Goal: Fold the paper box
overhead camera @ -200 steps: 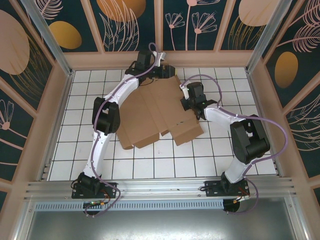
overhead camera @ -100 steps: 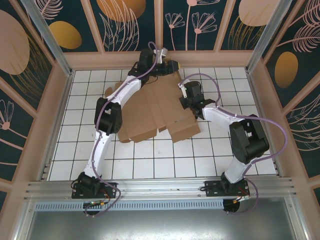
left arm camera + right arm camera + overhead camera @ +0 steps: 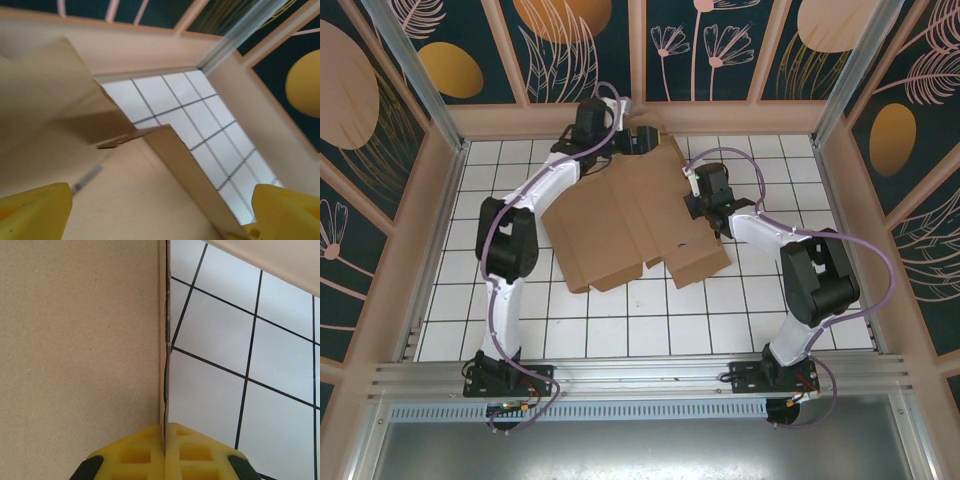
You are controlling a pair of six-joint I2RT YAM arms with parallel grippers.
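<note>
Cardboard edge of the paper box [image 3: 80, 340] is pinched by the right jaws; a flap [image 3: 187, 172] is seen between the spread left jaws, tips cropped.

On the white tiled table [image 3: 460, 300] lies the paper box [image 3: 620, 225], a brown cardboard sheet.

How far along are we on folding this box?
Early. Done: little; the paper box lies mostly flat. In hand: the right pincer pinches its right edge; the left pincer is open at a raised far flap. Left: raising the walls and tucking flaps.
</note>
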